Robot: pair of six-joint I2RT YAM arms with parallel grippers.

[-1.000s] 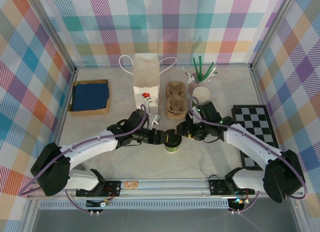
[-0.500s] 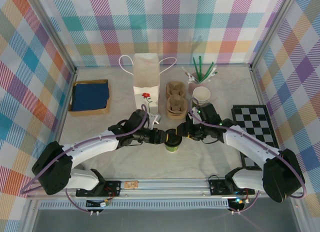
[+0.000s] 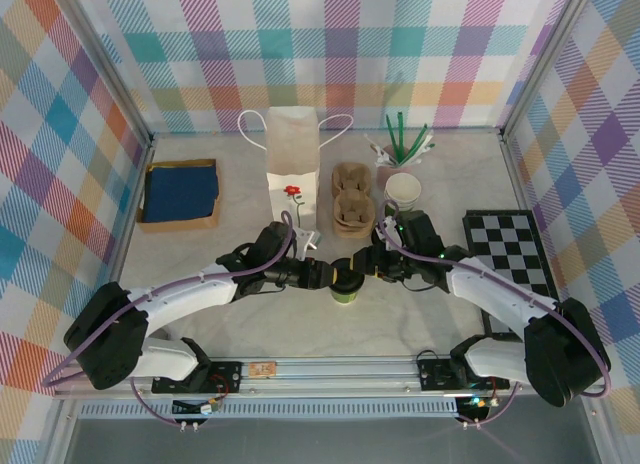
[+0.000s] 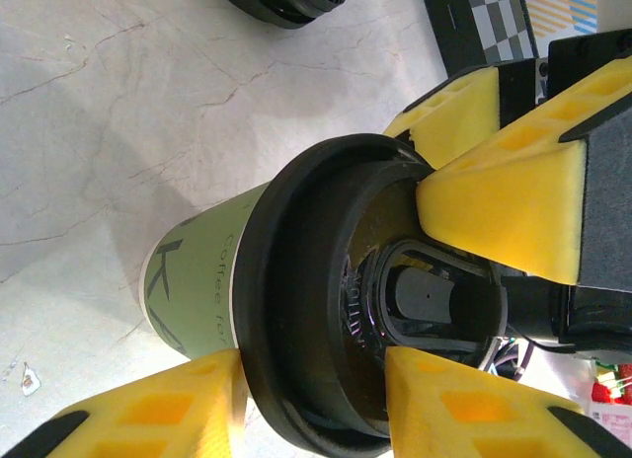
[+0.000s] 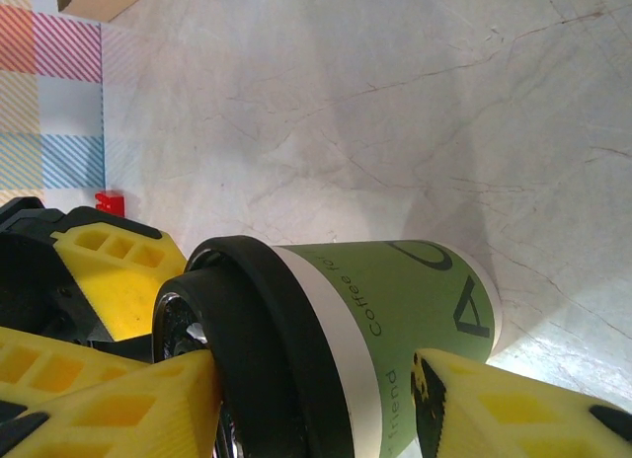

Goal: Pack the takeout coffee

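Hands stand narrower: left hand (image 4: 316,394) clamps coffee cup (image 4: 197,280); right hand (image 5: 316,404), grip unclear. Light, crushable paper; hold near lid.

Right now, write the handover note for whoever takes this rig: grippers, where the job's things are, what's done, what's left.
Left gripper: closed on the takeout coffee near its top.
Right gripper: fingers flank the same cup from the other side; grip unclear.
Coffee: upright and capped on the table between the arms, in front of the white paper bag, which stands upright.
Done: both arms are at the cup.
Left: lift it and lower it into the bag.
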